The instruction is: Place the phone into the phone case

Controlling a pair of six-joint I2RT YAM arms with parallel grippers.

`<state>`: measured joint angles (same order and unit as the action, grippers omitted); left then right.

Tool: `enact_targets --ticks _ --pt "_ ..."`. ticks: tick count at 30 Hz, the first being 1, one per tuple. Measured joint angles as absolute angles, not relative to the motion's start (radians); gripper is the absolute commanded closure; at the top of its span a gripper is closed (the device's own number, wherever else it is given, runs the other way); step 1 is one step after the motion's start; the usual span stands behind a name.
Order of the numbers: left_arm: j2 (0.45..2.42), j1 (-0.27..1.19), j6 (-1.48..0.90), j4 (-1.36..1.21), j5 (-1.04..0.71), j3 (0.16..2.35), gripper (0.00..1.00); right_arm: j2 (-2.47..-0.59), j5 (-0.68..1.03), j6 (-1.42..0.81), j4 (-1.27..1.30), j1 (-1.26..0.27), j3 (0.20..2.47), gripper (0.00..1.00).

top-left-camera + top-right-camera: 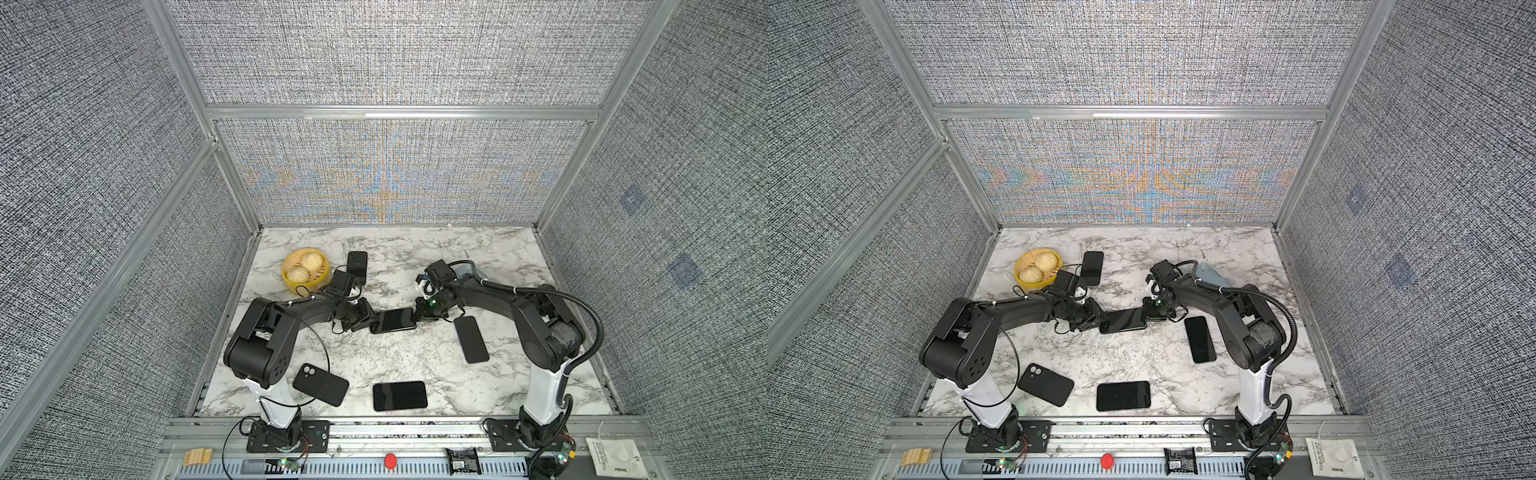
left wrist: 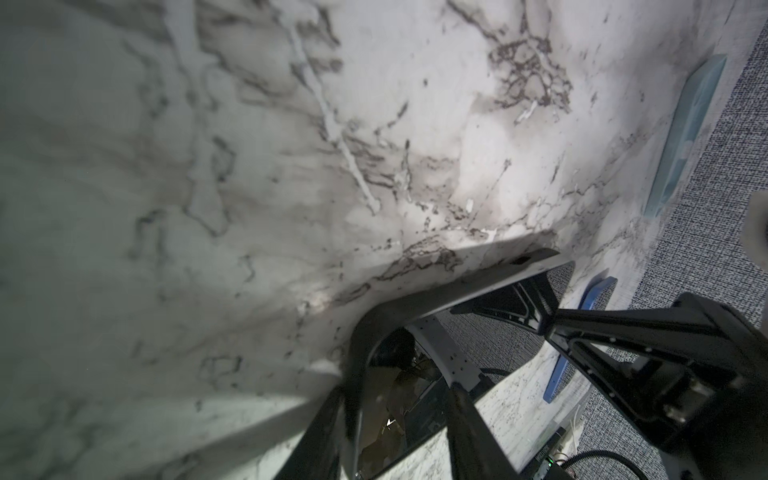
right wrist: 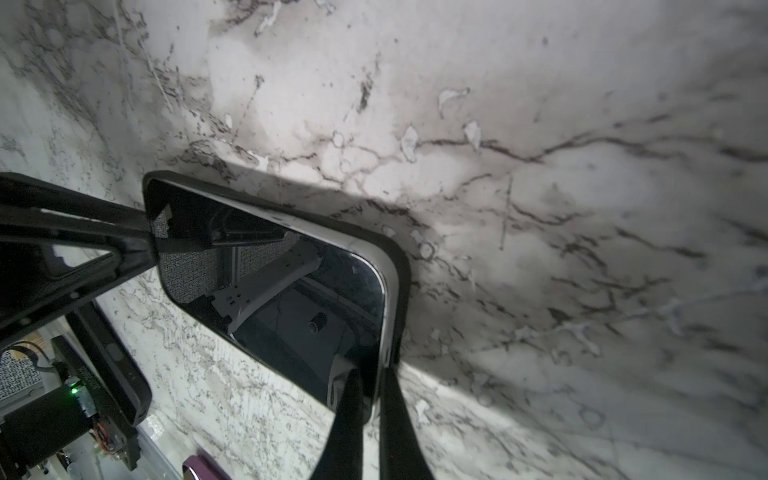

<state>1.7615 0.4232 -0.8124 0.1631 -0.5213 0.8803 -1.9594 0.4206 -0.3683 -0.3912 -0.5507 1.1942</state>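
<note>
A black phone lies screen up mid-table, held between both grippers. In the right wrist view its silver-edged body sits inside a black phone case, whose rim shows around the far side and corner. My right gripper is shut thin on the phone's right end, one finger over the screen. My left gripper grips the other end with its jaws partly apart, one finger outside the case rim and the other across the screen. A shadow lies under the phone.
A yellow steamer basket with two buns stands back left, a black phone beside it. Further black phones lie right and front. A black case with a camera cutout lies front left, and a pale blue case lies behind the right arm.
</note>
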Motion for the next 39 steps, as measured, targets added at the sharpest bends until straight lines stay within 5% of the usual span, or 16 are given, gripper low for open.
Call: enact_targets --ticks 14,30,39 --pt "1.75 0.423 -0.812 0.173 -0.48 0.881 0.59 -1.945 0.413 -0.366 -0.324 -0.554 1.172 0.91" --pt "1.796 0.407 -0.754 0.209 -0.508 0.959 0.55 -1.949 0.406 -0.288 -0.414 -0.551 1.272 0.57" --pt "1.836 0.403 -0.726 0.212 -0.523 1.013 0.55 -1.916 0.422 -0.272 -0.395 -0.531 1.23 0.54"
